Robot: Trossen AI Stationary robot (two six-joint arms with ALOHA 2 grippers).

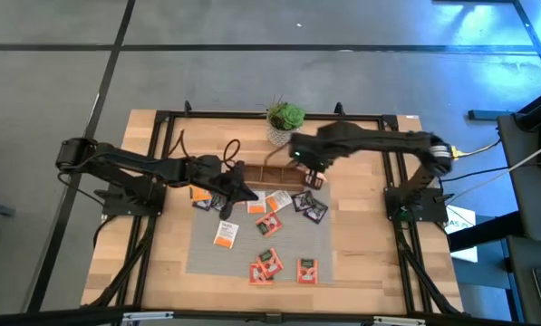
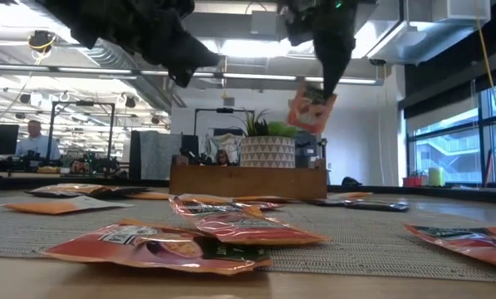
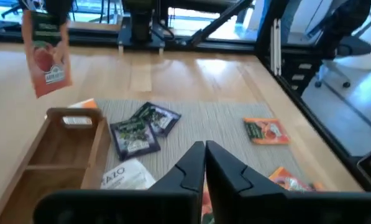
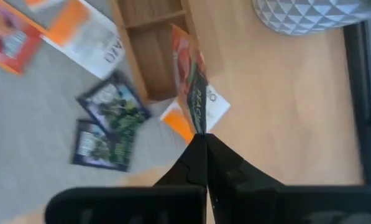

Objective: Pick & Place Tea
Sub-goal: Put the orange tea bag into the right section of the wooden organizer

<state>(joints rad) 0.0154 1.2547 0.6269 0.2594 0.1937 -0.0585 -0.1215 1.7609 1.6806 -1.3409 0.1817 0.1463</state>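
Right pincer clamped on an orange tea packet dangling lengthwise just above the wooden tray's end compartment, nearer it than the empty, closed left pincer beside the tray.

Two matte-black jointed arms; each black two-finger gripper, left and right, tapers to a narrow wedge.
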